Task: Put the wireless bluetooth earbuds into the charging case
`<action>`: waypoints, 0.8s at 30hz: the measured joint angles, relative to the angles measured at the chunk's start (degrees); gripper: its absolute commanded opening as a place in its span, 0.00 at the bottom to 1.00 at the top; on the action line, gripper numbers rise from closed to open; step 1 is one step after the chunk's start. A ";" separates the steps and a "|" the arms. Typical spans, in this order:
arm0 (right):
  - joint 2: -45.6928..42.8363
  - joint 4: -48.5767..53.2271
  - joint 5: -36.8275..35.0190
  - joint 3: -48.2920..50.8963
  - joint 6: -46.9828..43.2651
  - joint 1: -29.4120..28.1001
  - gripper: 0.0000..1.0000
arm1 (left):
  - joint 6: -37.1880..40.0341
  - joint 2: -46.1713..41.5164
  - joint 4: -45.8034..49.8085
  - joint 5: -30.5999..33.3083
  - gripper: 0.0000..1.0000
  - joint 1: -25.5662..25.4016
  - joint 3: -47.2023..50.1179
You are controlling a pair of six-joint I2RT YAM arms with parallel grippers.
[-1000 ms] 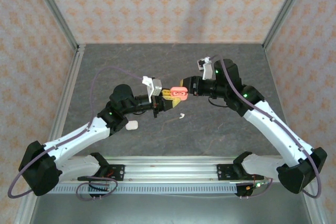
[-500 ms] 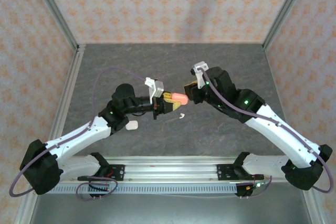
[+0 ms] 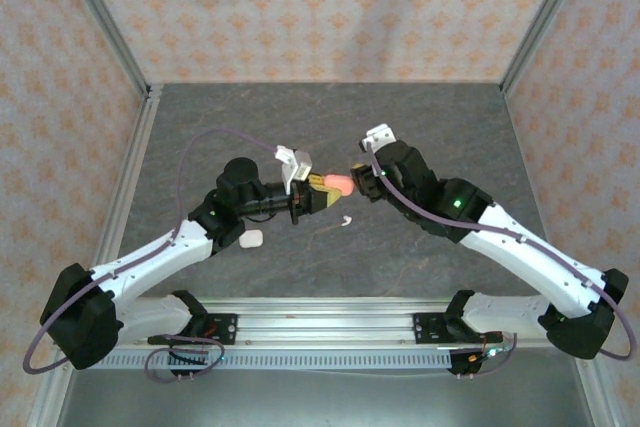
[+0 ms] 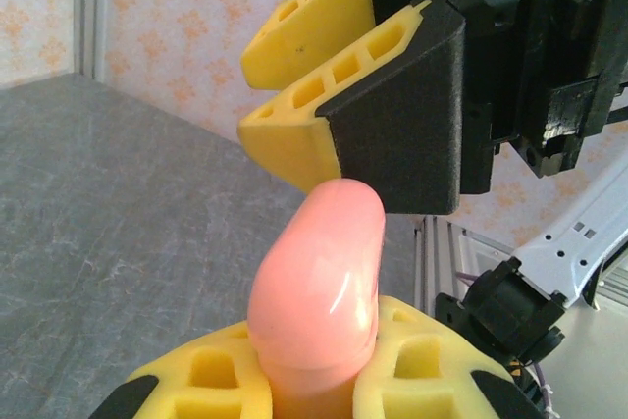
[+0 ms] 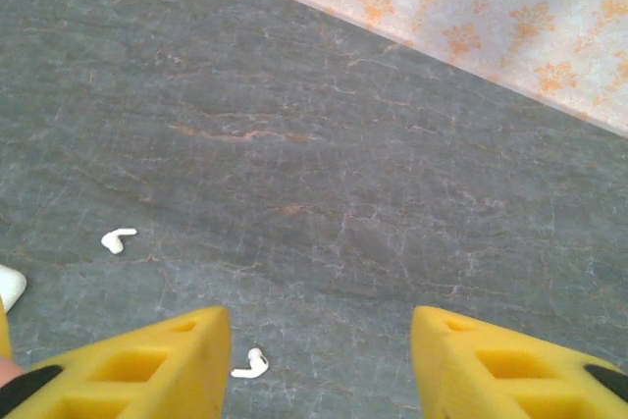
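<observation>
Hidden, case body: the lower part of the pink charging case [image 4: 319, 277] is buried between the left pads [image 4: 211, 375]. No lid seam can be made out, so lid up or down cannot be told.
Cut off, white case: the white charging case [image 3: 251, 239] lies on the desk [image 3: 300, 117] just beside the left arm [image 3: 150, 259]. In the right wrist view the frame's left edge crops it to a sliver.
Unclear, contact: in the left wrist view the lower right finger [image 4: 294, 139] sits just past the top of the pink charging case. Touching or apart cannot be told.
Left arm pose: stretched high toward the desk centre, the held case pointing at the right arm [image 3: 520, 247].
Left jaws: clamped on the pink charging case, which is held clear of the desk.
Right arm pose: forearm angled in toward the centre, its jaws tilted down and across the left jaws.
Right jaws: apart, the right pads [image 5: 137, 365] spread with bare desk between them.
Earbuds: both loose on the desk. The near white earbud [image 5: 250, 365] is below the jaws and the far white earbud [image 5: 118, 238] is toward the white charging case.
</observation>
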State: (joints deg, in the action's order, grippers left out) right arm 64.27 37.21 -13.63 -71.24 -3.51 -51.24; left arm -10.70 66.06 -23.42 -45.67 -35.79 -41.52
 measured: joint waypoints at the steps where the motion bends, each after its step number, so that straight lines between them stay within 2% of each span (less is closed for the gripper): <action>1: -0.28 -0.37 1.20 0.11 0.55 0.90 0.55 | -0.04 -0.02 -0.09 0.55 0.00 0.22 0.00; 11: -2.71 -6.51 16.96 3.13 8.44 8.35 0.57 | -0.42 0.48 0.07 4.00 0.00 3.65 0.00; 19: 0.81 -8.26 22.71 5.25 18.03 15.23 0.58 | -0.44 2.78 3.17 7.96 0.00 6.80 0.00; 24: 6.16 -8.17 25.75 6.69 23.28 17.57 0.58 | -1.90 9.86 9.57 11.72 0.00 8.50 -2.45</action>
State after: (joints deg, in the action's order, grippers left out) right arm 70.43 29.04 12.12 -64.55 19.77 -33.67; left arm -12.60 75.92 -13.85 -33.95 -27.29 -43.97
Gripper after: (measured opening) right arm 0.577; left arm 0.159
